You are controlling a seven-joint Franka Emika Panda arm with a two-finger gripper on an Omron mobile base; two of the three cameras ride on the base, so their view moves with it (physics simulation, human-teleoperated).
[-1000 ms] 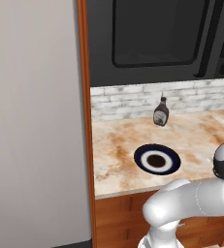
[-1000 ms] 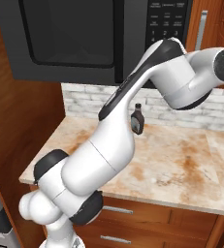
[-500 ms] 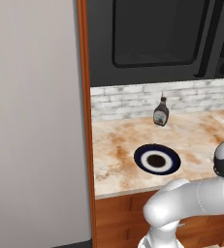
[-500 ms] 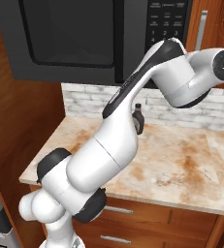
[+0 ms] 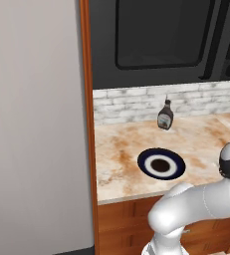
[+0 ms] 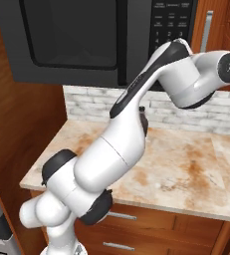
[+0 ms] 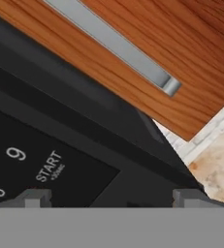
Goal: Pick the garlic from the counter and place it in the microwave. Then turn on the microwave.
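The black microwave (image 5: pixel 161 35) hangs above the counter (image 5: pixel 121 154) with its glass door closed. The garlic is out of view. In the hand view my gripper (image 7: pixel 111 198) is open, its fingertips (image 7: pixel 33 197) wide apart and nothing between them. It faces the microwave's button panel (image 7: pixel 60 145) at close range, with the START key (image 7: pixel 48 167) a little left of centre beside the 9 and 8 keys. From the right base, my arm arches up in front of the microwave (image 6: pixel 71 35), near its panel (image 6: pixel 169 25).
A dark sauce bottle (image 5: pixel 165 115) stands by the brick wall. A blue-rimmed plate (image 5: pixel 161 164) lies on the counter in front of it. A wooden cabinet with a metal handle (image 7: pixel 113 43) flanks the microwave. A tall grey panel (image 5: pixel 34 124) borders the counter's left.
My arm's upper link has shifted slightly and now covers more of the sauce bottle in the right base view. The gripper stays open.
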